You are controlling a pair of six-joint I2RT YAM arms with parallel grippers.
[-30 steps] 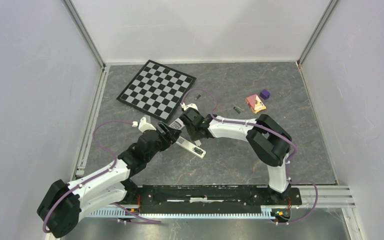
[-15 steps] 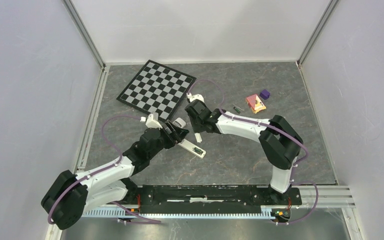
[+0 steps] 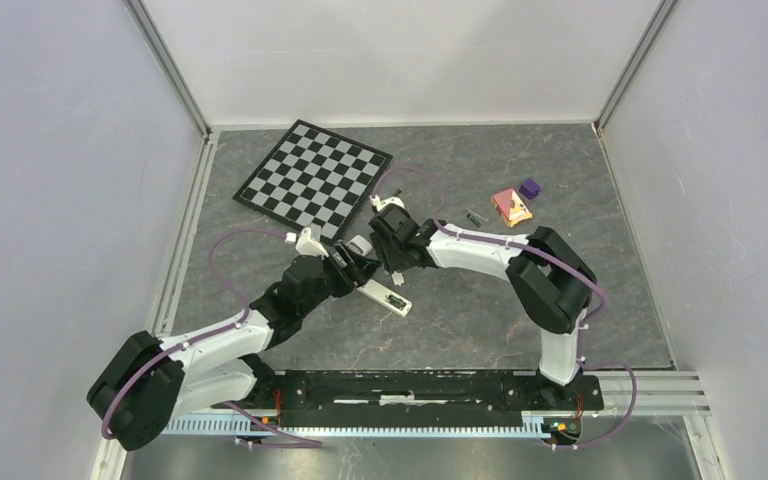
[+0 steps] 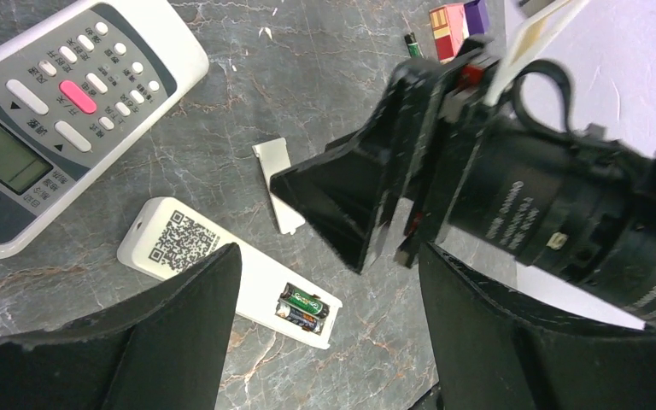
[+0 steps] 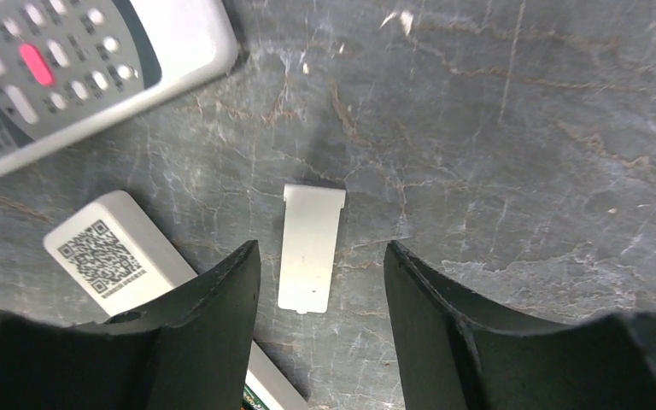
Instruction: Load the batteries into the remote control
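Note:
A slim white remote control (image 4: 213,260) lies face down, QR label up, with its end compartment uncovered. Two batteries (image 4: 304,307) sit in it side by side, one green and one dark. In the top view this remote (image 3: 384,296) is just in front of both grippers. Its loose white cover (image 5: 310,246) lies flat on the table beside it. My right gripper (image 5: 321,256) hangs open right over the cover, touching nothing. Over the remote's QR-label end my left gripper (image 4: 329,256) stands wide open and empty. A spare green battery (image 3: 476,216) lies further right.
A larger grey-and-white remote (image 4: 60,111) with a pink button lies face up just behind the slim one. A checkered board (image 3: 313,178) sits at the back left. An orange-pink box (image 3: 511,206) and a purple block (image 3: 530,187) are at the back right.
My right gripper has pulled back from the remote with the cover, then opened, leaving the cover flat on the table. The left arm has edged forward and right.

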